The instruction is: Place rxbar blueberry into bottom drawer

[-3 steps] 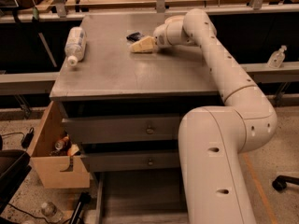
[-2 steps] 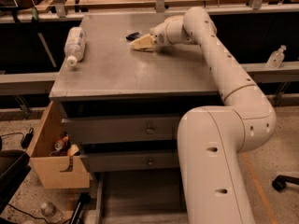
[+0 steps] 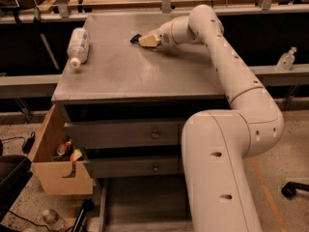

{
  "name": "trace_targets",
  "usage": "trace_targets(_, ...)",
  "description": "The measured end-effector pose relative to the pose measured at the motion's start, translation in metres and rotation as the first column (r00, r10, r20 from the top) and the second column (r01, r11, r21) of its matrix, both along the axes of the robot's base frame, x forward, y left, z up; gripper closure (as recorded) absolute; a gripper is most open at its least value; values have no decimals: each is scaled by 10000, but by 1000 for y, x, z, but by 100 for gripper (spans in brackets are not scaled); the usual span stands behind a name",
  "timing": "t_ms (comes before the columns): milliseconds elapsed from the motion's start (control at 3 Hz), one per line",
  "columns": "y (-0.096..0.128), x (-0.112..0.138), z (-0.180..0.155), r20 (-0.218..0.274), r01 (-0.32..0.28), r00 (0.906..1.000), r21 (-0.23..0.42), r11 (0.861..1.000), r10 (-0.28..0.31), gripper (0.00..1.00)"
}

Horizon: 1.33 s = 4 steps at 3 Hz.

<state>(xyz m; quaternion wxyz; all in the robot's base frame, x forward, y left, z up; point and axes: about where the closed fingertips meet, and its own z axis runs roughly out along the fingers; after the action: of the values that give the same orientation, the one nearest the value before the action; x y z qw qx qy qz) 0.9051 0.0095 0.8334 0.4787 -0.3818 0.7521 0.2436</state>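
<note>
The rxbar blueberry (image 3: 135,38), a small dark flat bar, lies at the back middle of the grey cabinet top (image 3: 135,71). My gripper (image 3: 145,40) reaches in from the right, low over the top, and looks shut on the bar, whose dark end pokes out to the left of the tan fingertips. The bottom drawer (image 3: 145,199) is pulled out at the foot of the cabinet, showing its flat grey floor. My arm's big white lower link covers the drawer's right part.
A clear plastic bottle (image 3: 77,46) lies on its side at the cabinet top's left edge. Two upper drawers with knobs (image 3: 155,135) are closed. A tan crate (image 3: 53,163) with clutter stands left of the cabinet. A small bottle (image 3: 286,61) stands on the right ledge.
My gripper's fingers have closed on the bar. My gripper stays at the bar at the back of the cabinet top, perhaps a touch higher.
</note>
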Motion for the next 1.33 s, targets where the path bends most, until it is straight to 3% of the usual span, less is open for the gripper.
trace_targets(1000,0,0,0,1,-2,10000,-1,10000,2,100)
trace_targets(1333,-33,-9,59,723,429,9966,-490,9979,-393,100)
